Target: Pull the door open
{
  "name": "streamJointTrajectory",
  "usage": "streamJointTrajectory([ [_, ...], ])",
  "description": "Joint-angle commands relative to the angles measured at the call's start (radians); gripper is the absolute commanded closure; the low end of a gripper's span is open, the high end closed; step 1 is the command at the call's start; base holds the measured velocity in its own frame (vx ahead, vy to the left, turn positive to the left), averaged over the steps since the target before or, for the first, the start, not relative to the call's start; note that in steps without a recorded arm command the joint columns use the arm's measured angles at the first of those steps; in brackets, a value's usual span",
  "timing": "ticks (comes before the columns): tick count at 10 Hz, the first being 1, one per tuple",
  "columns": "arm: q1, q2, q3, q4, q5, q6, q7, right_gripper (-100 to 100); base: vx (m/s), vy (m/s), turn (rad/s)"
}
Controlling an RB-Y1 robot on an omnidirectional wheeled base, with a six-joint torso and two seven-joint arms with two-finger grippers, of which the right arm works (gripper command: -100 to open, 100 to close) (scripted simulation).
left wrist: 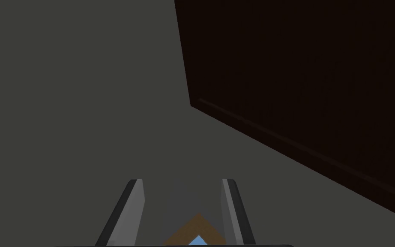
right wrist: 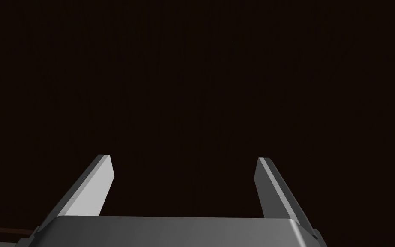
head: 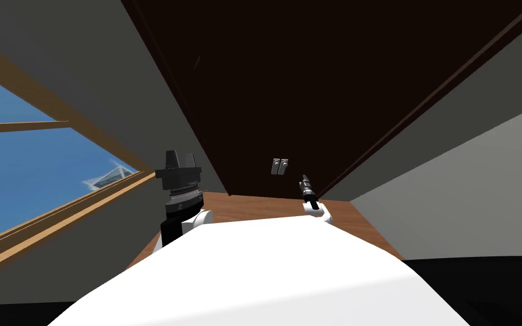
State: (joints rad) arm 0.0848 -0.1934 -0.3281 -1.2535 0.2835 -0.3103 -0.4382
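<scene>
One dark double door (head: 311, 85), one window (head: 28, 164), two arms (head: 182, 195) (head: 312, 201), each with two jaws.

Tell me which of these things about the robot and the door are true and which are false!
1. The door is dark brown. True.
2. The right gripper is squeezing the handle. False: its jaws stand open with nothing between them.
3. A window showing blue sky is on the robot's left. True.
4. The floor is green. False: it is brown wood.
5. The left gripper holds nothing. True.
</scene>
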Motion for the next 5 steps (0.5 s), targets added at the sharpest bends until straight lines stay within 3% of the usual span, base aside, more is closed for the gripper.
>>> streamJointTrajectory([
  [1,0.015,-0.015,-0.028,0.01,-0.006,0.007,0.005,-100,0.079,-0.128,-0.132],
  [5,-0.005,-0.009,-0.021,0.017,-0.007,0.008,0.01,-100,0.155,-0.041,0.032],
])
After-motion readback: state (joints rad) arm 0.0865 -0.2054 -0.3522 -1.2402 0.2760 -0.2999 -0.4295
